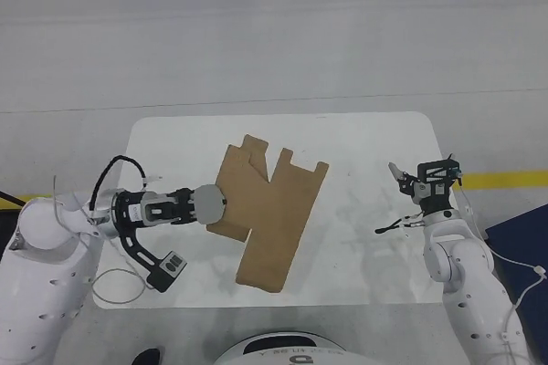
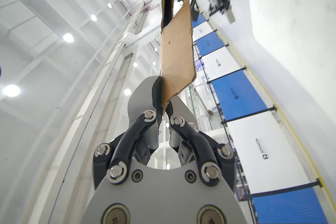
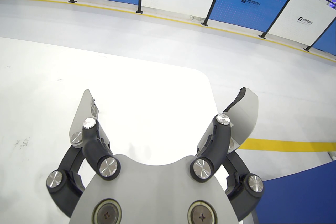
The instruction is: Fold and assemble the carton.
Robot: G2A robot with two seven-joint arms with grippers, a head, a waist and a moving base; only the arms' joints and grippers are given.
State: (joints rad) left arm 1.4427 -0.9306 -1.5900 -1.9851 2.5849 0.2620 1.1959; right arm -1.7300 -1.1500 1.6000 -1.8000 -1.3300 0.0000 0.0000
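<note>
From above I see the carton (image 1: 269,214), a flat brown cardboard blank with notched flaps, over the middle of the white, round-cornered table (image 1: 365,146) (image 1: 391,199). My left gripper (image 1: 210,203) is at its left edge, and my right gripper is well apart, near the table's right edge.

Left wrist: the ribbed black fingertips (image 2: 157,93) are clamped on the carton's thin raw edge.

Right wrist: the smooth grey fingers are spread wide, holding nothing, above the table's corner.
</note>
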